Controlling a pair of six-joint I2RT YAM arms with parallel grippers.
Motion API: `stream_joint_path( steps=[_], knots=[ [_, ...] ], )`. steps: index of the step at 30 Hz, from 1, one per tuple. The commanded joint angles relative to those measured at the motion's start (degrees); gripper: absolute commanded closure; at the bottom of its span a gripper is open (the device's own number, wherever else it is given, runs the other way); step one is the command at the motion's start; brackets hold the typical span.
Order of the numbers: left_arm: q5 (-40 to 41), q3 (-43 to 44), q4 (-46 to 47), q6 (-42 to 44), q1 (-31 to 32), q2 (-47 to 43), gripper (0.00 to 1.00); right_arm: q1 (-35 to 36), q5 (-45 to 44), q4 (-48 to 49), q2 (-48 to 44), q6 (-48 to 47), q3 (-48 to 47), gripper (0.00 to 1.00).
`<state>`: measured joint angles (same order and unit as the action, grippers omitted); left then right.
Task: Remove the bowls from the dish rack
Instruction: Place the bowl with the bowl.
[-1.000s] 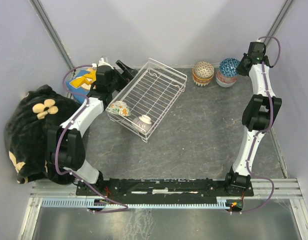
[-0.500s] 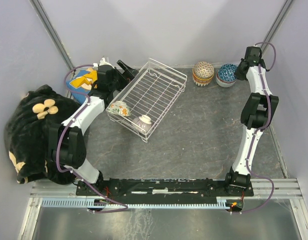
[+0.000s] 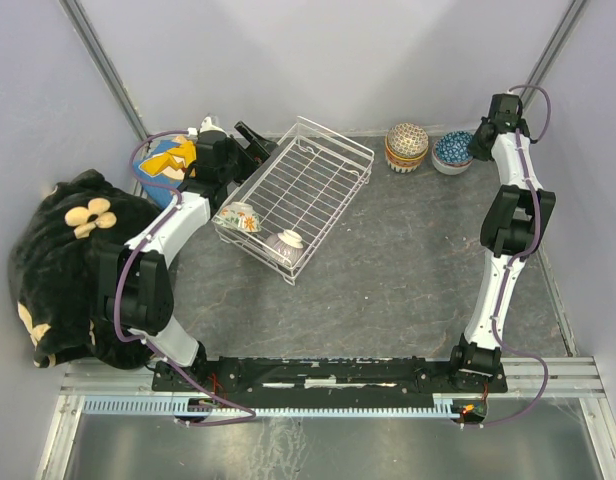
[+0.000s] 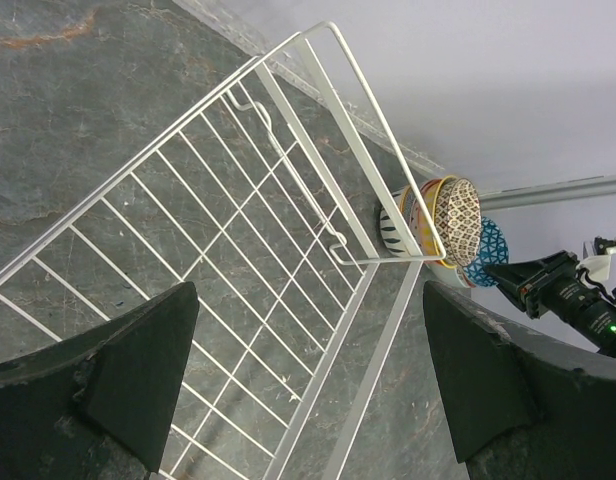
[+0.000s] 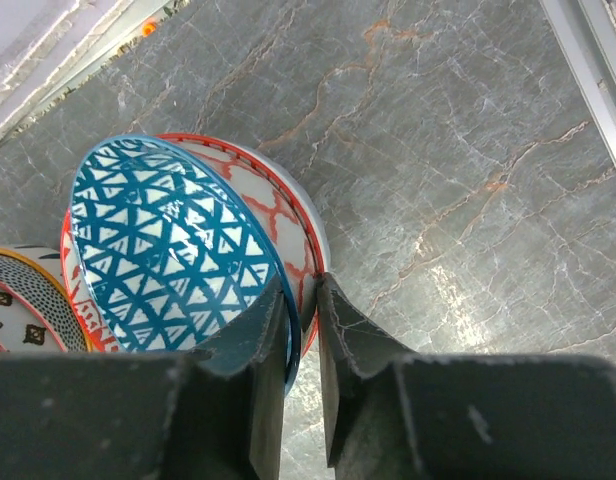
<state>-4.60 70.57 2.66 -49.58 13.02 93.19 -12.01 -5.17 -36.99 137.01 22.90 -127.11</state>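
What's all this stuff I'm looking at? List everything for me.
dish rack: one, white wire, mid-table.
racked bowls: two, patterned, rack's near end.
bowl stack: one, mixed patterns, back, right of rack.
blue bowl: one, blue triangles, tilted on the red bowl.
red bowl: one, red-patterned, back right.
plush toy: one, black, cream flowers, left edge.
yellow-blue object: one, back left, unidentifiable.
table: one, dark grey marbled.
left gripper: black, open, by the rack.
right gripper: black, closed on the blue bowl's rim.
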Motion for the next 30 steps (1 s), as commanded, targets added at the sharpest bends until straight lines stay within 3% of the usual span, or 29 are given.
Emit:
stream_joint_path(
  steps=[1,13,30],
  knots=[
    [0.5,2.78,1.65,2.46,0.35,0.06,0.01,-0.15,-0.05,2.62,-0.21,0.74,-3.41,0.74],
    [0.56,2.45,1.68,2.39,0.43,-0.41,0.01,-0.2,-0.02,4.94,-5.08,0.62,1.45,0.61],
    [0.48,1.42,2.18,2.21,0.52,-1.03,0.01,-0.42,-0.72,7.66,-11.06,0.44,9.13,0.66]
  ],
)
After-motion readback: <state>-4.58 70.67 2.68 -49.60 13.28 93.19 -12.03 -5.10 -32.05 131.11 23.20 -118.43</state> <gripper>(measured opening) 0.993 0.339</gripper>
